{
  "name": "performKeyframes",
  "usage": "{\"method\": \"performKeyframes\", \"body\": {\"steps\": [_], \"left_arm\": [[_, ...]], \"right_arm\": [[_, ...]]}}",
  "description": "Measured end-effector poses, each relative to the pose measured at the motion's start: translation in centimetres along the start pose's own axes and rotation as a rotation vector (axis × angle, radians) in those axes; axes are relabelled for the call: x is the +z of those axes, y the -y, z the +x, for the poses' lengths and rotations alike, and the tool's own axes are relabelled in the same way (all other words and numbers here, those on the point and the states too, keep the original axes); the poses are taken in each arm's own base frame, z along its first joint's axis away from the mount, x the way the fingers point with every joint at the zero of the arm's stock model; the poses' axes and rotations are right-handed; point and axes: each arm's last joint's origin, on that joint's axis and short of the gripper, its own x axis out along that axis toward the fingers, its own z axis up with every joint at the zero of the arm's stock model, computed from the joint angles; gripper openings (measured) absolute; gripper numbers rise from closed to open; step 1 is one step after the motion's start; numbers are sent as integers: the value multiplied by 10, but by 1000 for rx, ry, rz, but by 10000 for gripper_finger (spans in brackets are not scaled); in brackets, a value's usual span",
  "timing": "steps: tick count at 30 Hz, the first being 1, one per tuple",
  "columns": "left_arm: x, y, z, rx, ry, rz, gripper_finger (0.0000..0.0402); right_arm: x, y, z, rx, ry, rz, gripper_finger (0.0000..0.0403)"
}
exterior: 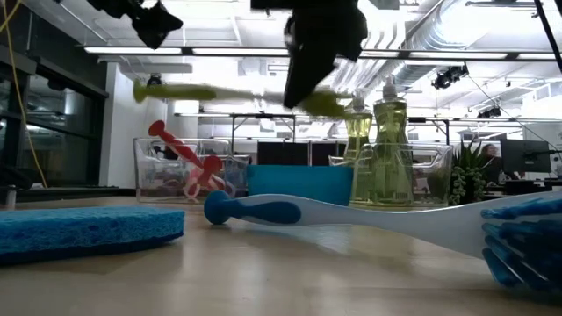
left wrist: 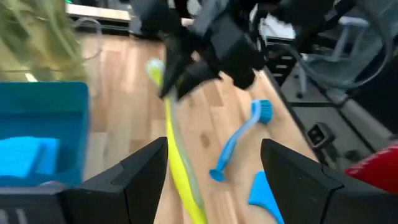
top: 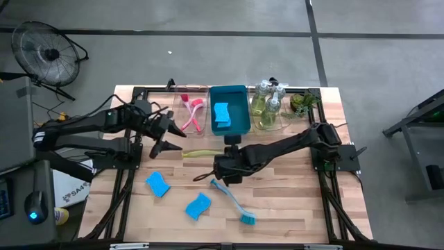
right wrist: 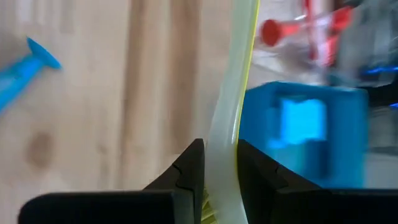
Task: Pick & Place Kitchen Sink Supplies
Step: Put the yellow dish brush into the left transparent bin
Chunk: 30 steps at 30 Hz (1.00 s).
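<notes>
One gripper point(right wrist: 219, 163), right, clamps raised yellow-green brush point(right wrist: 233, 93).

Pale wooden table point(top: 298, 201) with the grain running in planks, a soft sheen on it in the low view. The yellow-green brush point(right wrist: 229, 134) is smooth, slightly translucent plastic, pinched between the right gripper point(right wrist: 217, 163) and its matt black fingers point(right wrist: 186, 174). The teal brush point(exterior: 351, 213) is glossy plastic, white along the handle. Blue sponges point(top: 157, 184) look rough and porous (that pitted face shows best low down). The bin point(top: 241, 114) is opaque blue plastic; the trays point(exterior: 145, 167) and pump bottles point(exterior: 389, 149) are clear and shiny. The pink brushes point(top: 193, 111) are glossy plastic.
</notes>
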Motion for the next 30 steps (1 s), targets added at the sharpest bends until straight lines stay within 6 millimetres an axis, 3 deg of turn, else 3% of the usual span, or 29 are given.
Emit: {"method": "performKeyframes", "body": {"steps": [9,18,30], "left_arm": [[9,-8,29,-154,35,-103,254],[15,-17,56,-282,62,-215,254],[20,-25,82,-438,82,-332,254]], "right_arm": [[9,24,-57,-159,-48,-375,64],[20,30,-104,-286,20,-633,64],[28,36,-108,-324,32,-842,64]]}}
